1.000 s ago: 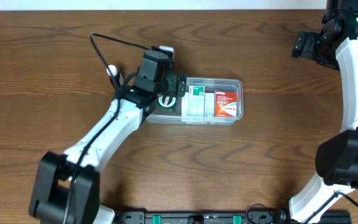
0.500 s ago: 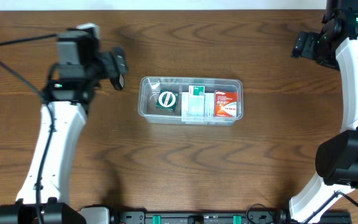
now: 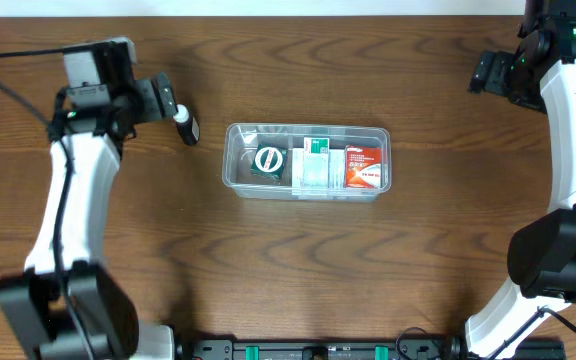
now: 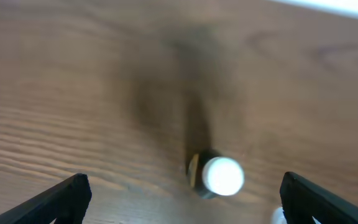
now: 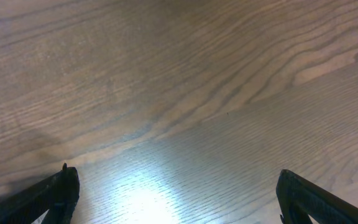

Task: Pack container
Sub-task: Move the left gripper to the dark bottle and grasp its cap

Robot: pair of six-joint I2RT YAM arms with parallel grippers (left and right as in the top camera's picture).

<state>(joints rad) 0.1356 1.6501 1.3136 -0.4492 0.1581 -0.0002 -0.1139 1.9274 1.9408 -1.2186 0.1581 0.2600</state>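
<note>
The clear plastic container [image 3: 308, 184] stands at the table's middle. It holds a green box with a round white-and-green top [image 3: 268, 162], a white-and-green box [image 3: 314, 166] and a red box [image 3: 365, 167]. A small dark bottle with a white cap [image 3: 185, 126] stands upright on the table left of the container. My left gripper [image 3: 171, 104] is open near the bottle but well above it. In the blurred left wrist view the bottle [image 4: 218, 176] shows cap first, ahead of my open left gripper [image 4: 185, 208]. My right gripper [image 3: 486, 72] is open and empty at the far right.
The right wrist view shows only bare wood with a glare patch [image 5: 142, 199] between my right gripper's tips [image 5: 179, 205]. The table's back edge runs close behind both arms.
My left arm has swung from over the container's left end out to the far left and now faces the bottle. The right arm and the container's contents have not moved.
</note>
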